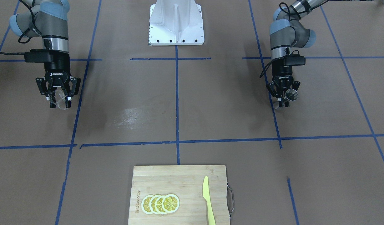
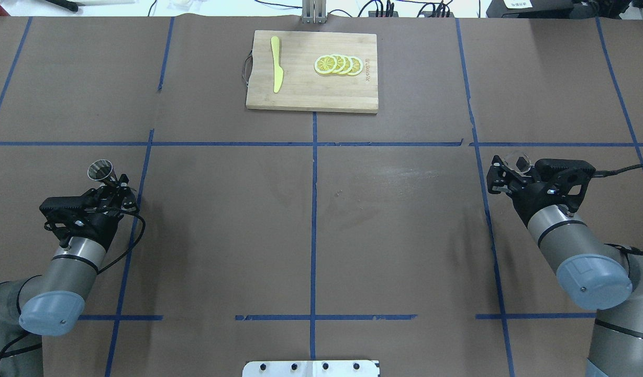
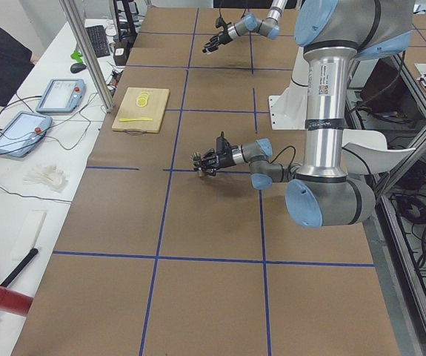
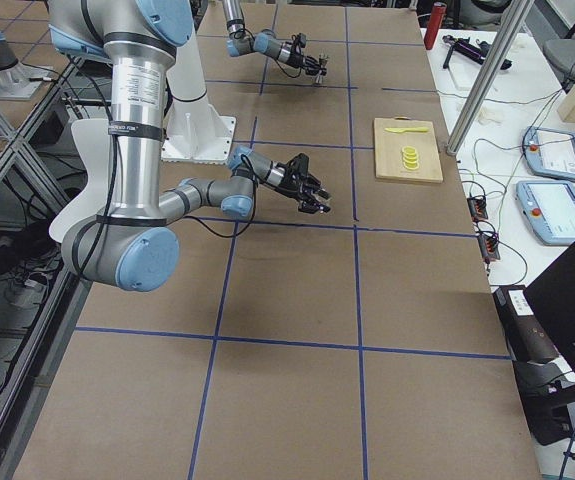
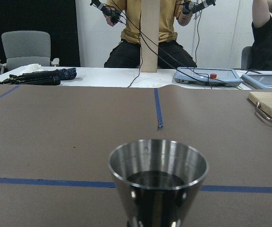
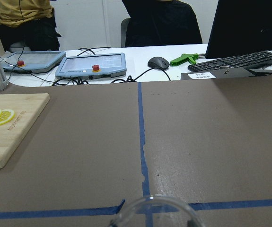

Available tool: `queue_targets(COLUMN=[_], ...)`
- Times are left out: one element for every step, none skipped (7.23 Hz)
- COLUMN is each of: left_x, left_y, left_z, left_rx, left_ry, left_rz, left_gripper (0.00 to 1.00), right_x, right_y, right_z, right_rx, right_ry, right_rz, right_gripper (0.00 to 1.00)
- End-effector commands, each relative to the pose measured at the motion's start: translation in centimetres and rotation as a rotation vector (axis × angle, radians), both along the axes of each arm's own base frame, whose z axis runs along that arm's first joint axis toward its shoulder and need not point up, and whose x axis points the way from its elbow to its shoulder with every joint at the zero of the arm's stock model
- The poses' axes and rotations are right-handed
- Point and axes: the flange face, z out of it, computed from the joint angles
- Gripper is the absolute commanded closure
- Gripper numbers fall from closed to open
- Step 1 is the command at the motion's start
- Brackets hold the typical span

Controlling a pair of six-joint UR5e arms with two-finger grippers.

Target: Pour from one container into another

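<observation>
left pincer (image 1: pixel 284 104) clamps steel cup (image 1: pixel 292 93) | right pincer (image 1: pixel 60 105) clamps clear glass (image 1: pixel 58 98) | wrist view shows rim only

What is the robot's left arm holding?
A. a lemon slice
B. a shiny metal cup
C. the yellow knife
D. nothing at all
B: the shiny metal cup sits pinched in the left gripper, while the lemon slices and yellow knife lie on the cutting board; the right gripper holds a clear glass.
</observation>
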Motion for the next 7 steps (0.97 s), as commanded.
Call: queue_targets(left_x=[0.0, 0.0, -0.1, -0.1, -0.1, -0.2, -0.6], left_y=[0.0, 0.0, 0.0, 0.0, 0.0, -0.1, 0.1], left_z=[0.1, 0.2, 0.3, 0.3, 0.5, -0.2, -1.0], left_rx=[0.001, 0.0, 0.0, 0.0, -0.001, 0.003, 0.014], left_ry=[-0.008, -0.009, -0.011, -0.011, -0.015, -0.009, -0.022], left_rz=[0.002, 0.002, 0.001, 0.001, 0.001, 0.003, 0.023], left_gripper=[0.61, 0.56, 0.53, 0.5, 0.01, 0.0, 0.0], right_x=[0.0, 0.0, -0.1, -0.1, -0.1, -0.1, -0.1], right_y=[0.0, 0.0, 0.0, 0.0, 0.0, 0.0, 0.0], right_z=[0.0, 0.0, 0.1, 0.0, 0.0, 0.0, -0.1], right_rx=[0.003, 0.002, 0.002, 0.003, 0.002, 0.003, 0.005], right_ry=[0.0, 0.001, 0.003, 0.0, 0.001, 0.001, -0.001], right_rz=[0.002, 0.002, 0.001, 0.001, 0.001, 0.002, 0.003], right_gripper=[1.0, 1.0, 1.0, 1.0, 1.0, 1.0, 1.0])
